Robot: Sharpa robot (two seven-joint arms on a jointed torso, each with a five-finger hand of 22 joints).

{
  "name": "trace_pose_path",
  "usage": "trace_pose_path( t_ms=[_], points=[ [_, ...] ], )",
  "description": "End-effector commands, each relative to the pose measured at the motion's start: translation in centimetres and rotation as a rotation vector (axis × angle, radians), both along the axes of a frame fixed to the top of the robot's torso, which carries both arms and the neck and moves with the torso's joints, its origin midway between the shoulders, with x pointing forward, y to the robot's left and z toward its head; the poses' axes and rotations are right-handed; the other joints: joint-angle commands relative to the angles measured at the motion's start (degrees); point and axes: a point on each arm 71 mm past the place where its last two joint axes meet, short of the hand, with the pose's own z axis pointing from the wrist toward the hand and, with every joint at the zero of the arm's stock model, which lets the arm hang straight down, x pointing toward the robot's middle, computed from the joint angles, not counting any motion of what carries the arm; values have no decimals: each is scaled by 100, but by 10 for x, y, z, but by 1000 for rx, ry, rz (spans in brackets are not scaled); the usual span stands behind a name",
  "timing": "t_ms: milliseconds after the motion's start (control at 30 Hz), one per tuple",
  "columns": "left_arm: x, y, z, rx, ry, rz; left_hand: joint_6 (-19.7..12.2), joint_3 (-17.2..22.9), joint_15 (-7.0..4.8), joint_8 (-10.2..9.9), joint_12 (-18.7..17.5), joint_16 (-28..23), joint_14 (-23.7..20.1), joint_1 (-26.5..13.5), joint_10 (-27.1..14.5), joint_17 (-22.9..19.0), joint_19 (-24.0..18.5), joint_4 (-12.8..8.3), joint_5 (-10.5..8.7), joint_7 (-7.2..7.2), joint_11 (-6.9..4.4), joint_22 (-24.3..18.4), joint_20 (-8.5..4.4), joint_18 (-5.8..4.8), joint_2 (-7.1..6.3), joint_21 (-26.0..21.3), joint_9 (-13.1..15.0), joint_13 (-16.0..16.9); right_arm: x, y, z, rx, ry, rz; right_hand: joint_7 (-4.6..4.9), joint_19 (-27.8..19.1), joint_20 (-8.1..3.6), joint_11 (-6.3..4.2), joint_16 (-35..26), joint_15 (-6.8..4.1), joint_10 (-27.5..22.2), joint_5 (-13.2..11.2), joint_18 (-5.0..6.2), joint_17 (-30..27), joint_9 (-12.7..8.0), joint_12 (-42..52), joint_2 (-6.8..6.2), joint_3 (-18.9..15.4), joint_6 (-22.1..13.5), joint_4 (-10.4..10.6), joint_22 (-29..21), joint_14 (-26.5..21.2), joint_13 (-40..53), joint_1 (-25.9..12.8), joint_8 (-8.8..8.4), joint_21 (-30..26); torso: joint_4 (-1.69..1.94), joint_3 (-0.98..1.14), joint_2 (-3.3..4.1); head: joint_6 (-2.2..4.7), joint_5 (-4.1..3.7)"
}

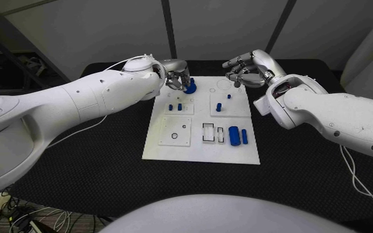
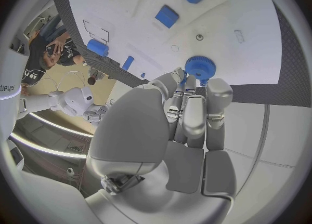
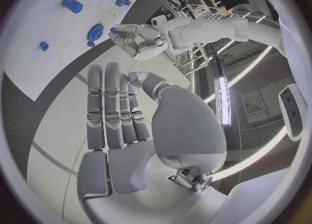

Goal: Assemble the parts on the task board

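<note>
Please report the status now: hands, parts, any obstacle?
Left hand at blue gear, contact unclear. Right hand open, off the task board. No obstacle visible.

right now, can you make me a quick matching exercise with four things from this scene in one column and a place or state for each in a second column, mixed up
Things:
1. left hand
2. right hand
3. blue gear
4. large blue cylinder

Places or states:
A. lying near the task board's front right
B. fingers straight and together, holding nothing
C. fingertips at the gear
D. at the board's far edge, by the left fingertips

Pairs: 1-C, 2-B, 3-D, 4-A
</note>
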Motion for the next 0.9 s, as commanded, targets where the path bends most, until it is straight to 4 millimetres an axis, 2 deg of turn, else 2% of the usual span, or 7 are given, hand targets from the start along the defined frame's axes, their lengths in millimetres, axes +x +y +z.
trace_pose_path(
  t_ms=[33, 400, 600, 900],
  points=[
    [-1, 10, 0, 4, 37, 27, 39, 39, -6, 15, -24, 4, 66, -58, 43, -13, 16, -9, 4, 8, 0, 102, 11, -388, -5, 8, -1, 2, 0, 0, 2, 0, -10, 8, 33, 35, -1, 37, -18, 10, -18, 25, 65, -1, -5, 18, 49, -39, 1, -10, -8, 44, -7, -5, -33, -20, 7, 1, 4, 0, 2],
    [-2, 31, -4, 25, 68, 60, 46, 48, -5, 12, -37, 2, 62, -100, 52, -26, 12, -14, -28, 6, -1, 113, 13, -390, -15, 22, -4, 1, 0, 0, 1, -1, -8, 7, 33, 35, -1, 37, -18, 10, -18, 25, 65, -1, -5, 18, 49, -39, 1, -10, -8, 44, -7, -5, -33, -20, -6, -5, 4, 5, 42],
    [-2, 33, -8, 28, 74, 68, 46, 50, -5, 10, -41, 3, 62, -107, 51, -25, 8, -15, -34, 5, -1, 112, 13, -388, -17, 14, -5, 1, 0, 0, 1, -1, -8, 8, 33, 35, -1, 37, -18, 10, -18, 25, 65, -1, -5, 18, 49, -39, 1, -10, -8, 44, -7, -5, -33, -20, -20, -6, 5, 6, 47],
    [-3, 30, -14, 31, 90, 64, 46, 50, -5, 10, -41, 3, 62, -107, 51, -25, 8, -15, -34, 5, -1, 112, 13, -388, -17, 14, -5, 1, 1, 1, 1, -1, -8, 10, 33, 35, -1, 37, -18, 10, -18, 25, 65, -1, -5, 18, 49, -39, 1, -10, -8, 44, -7, -5, -33, -20, -13, 4, 2, -10, 37]
  ],
)
